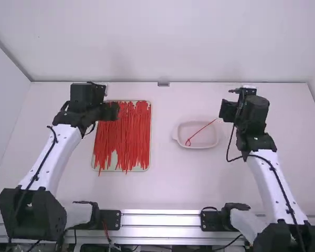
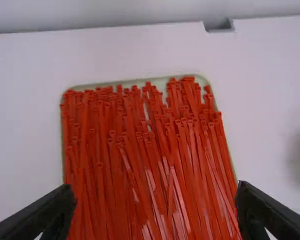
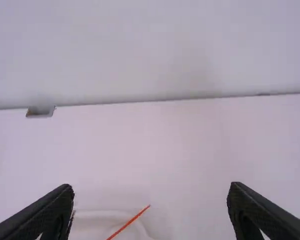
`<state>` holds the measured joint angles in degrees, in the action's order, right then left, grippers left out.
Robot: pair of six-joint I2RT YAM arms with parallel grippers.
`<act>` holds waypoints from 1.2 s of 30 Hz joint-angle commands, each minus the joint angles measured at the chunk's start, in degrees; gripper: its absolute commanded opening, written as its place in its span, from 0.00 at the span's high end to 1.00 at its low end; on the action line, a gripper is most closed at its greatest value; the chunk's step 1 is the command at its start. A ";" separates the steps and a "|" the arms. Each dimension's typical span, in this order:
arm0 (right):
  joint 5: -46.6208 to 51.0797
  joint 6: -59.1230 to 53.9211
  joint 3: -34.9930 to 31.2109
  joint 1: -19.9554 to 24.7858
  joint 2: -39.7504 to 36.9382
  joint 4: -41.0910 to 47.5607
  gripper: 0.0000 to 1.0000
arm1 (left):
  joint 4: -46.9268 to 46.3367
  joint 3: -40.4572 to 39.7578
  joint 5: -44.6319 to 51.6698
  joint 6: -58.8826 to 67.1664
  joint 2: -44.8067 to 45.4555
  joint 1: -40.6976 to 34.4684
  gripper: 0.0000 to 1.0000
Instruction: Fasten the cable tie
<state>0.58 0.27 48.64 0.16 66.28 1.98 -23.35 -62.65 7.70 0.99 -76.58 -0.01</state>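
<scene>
white bench: one seemingly fastened tie in the dish, loose ties on tray; left gripper, right gripper gape empty.

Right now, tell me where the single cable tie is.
High view: the cable tie lies in the white dish right of centre, between the tie tray and the right gripper.

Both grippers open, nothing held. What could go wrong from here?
The red plastic cable ties lie densely overlapped on the pale rectangular tray; the open left gripper above them may pinch several at once.
Some ties overhang the tray's near edge and could be dragged off.
The looped red tie in the shallow white dish pokes its tail over the rim near the right gripper, which might snag it.
</scene>
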 commanded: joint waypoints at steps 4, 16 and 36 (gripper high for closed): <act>-0.58 -0.27 -5.83 -0.16 -6.35 -1.98 0.29 | 4.45 5.52 -7.14 -0.99 6.50 0.01 0.27; -0.58 -0.27 -21.16 -0.16 -21.69 -1.98 0.56 | 19.32 20.39 -7.70 -0.99 21.38 0.01 0.53; -0.58 -0.27 -44.50 -0.16 -45.02 -1.98 0.96 | 23.35 45.03 -7.70 -0.99 46.01 0.01 0.96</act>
<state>0.03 -0.14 5.52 0.05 22.57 0.16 -0.14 -18.96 0.14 -0.05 -32.14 -0.01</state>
